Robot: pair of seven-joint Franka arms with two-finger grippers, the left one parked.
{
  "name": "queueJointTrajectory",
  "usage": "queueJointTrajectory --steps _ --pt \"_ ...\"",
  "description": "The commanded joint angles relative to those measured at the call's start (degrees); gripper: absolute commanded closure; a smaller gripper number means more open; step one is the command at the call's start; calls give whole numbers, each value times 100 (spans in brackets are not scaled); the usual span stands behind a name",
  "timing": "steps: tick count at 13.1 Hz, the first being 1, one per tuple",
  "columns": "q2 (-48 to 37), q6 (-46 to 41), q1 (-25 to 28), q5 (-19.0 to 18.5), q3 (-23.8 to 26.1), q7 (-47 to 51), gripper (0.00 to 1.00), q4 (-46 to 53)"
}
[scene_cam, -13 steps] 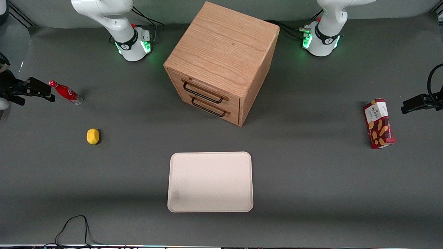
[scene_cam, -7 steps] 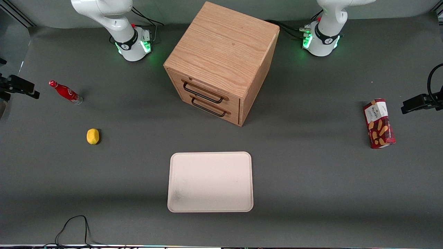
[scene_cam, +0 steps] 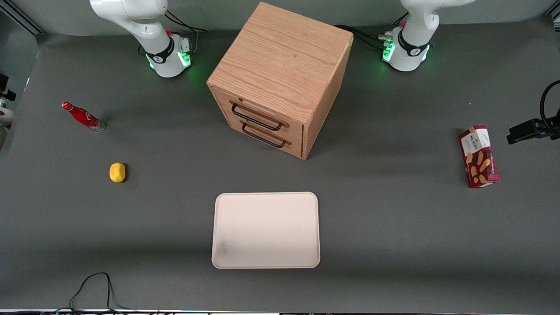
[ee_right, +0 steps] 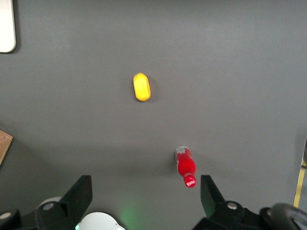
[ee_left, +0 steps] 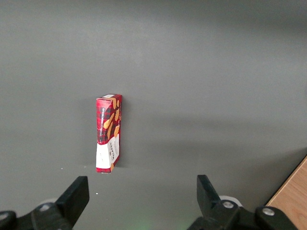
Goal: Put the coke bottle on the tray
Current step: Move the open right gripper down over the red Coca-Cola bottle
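The gripper (ee_right: 146, 203) is hanging high over the standing coke bottle (scene_cam: 82, 117) with fingers (ee_right: 80, 194) spread and empty, well apart from the tray (scene_cam: 266, 230), so it is probably needing to descend and grasp.

We see a red bottle (scene_cam: 82, 117) with white writing, a red cap and a clear bottom. The tray (scene_cam: 266, 229) is pale cream with a faint dark smudge. The lemon (scene_cam: 117, 172) is yellow. The wooden cabinet (scene_cam: 280, 78) is light brown with black handles. The box (scene_cam: 479, 156) is red with a white label and golden biscuits on it. The table (scene_cam: 393, 227) is dark grey. Our gripper (ee_right: 146, 194) has black fingers, spread wide above the bottle.
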Motion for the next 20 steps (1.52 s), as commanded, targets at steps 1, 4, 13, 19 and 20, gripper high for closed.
queueJointTrajectory --steps 1,4,13,19,20 --pt "-936 265 80 -352 -254 -159 0 -928" --pt "-1666 222 80 -747 -430 -229 0 -1430" --pt "-1932 221 89 -1118 -993 -783 0 -1686" --pt "-1739 1432 80 -1127 -1160 -774 0 -2695" --pt "-1730 1687 80 -1127 -1195 -774 0 -2889"
